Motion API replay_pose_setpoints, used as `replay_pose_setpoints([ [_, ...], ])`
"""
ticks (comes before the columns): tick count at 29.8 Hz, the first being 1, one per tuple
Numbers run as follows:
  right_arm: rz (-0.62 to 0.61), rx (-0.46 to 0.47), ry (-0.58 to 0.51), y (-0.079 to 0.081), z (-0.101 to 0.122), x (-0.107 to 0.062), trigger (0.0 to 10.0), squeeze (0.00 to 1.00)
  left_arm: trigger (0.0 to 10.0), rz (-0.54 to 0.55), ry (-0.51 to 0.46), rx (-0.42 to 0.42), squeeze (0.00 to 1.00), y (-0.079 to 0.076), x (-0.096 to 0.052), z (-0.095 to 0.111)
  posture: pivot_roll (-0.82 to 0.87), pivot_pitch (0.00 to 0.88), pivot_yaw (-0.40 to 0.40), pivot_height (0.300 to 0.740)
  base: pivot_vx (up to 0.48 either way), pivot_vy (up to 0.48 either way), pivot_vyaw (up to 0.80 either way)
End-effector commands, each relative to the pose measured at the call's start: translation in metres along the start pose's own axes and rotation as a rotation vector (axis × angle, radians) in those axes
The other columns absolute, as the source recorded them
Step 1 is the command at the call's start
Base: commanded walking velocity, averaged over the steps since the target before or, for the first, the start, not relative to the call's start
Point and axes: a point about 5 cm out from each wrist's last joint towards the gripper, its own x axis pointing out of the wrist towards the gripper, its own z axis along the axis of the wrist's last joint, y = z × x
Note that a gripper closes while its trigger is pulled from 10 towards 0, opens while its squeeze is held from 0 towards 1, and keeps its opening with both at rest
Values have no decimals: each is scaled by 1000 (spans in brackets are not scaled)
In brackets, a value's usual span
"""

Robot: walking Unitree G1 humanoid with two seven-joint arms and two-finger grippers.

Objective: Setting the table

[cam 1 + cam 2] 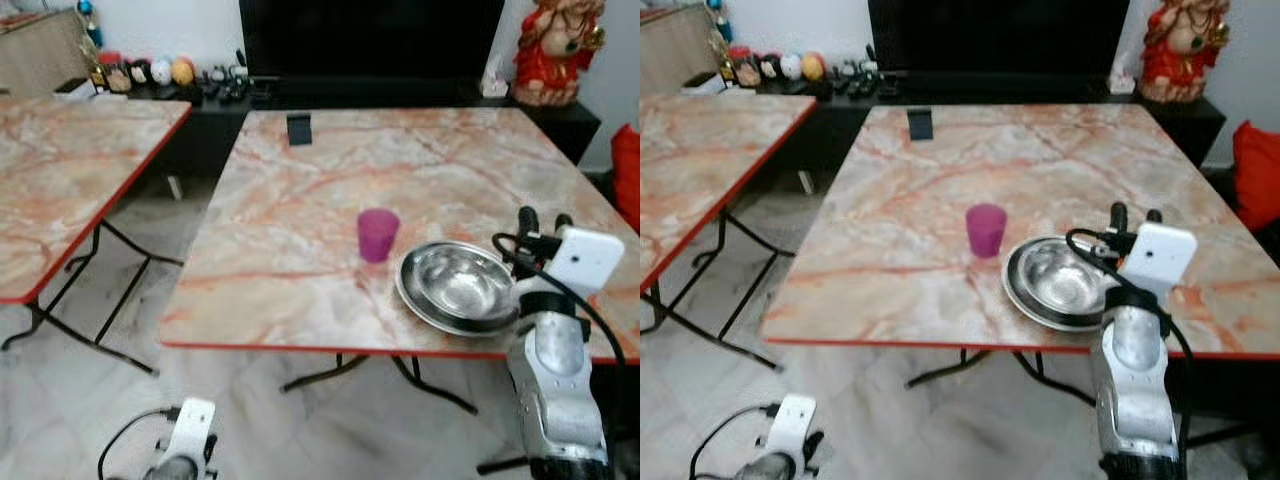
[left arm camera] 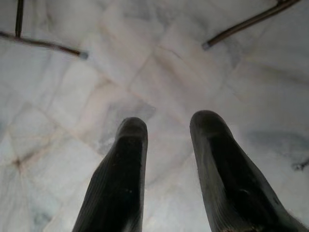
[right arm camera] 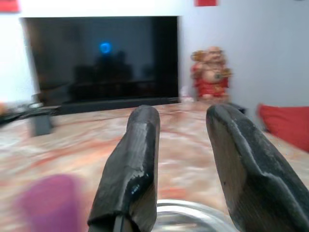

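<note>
right end effector (image 1: 541, 222): fingers apart, empty, raised at the bowl's right rim | bowl (image 1: 458, 285): steel, on counter (image 1: 300, 200) near its near right edge, just left of and below the fingers | cup (image 1: 378, 235): purple, upright, just left of bowl | left end effector (image 2: 166, 145): fingers apart, empty, low over the floor (image 2: 72, 96)
</note>
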Motion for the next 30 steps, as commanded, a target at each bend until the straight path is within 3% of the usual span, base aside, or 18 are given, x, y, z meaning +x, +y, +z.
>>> replay_pose_setpoints([
  [1,15,-26,3,2,1,4,10000,0,10000,8,25,-5,0,0,-1,-6,3,0,-12,740,0,371,0],
  [30,-4,4,-29,11,9,12,10000,0,10000,-8,6,31,0,6,2,5,-5,0,61,740,0,368,44],
])
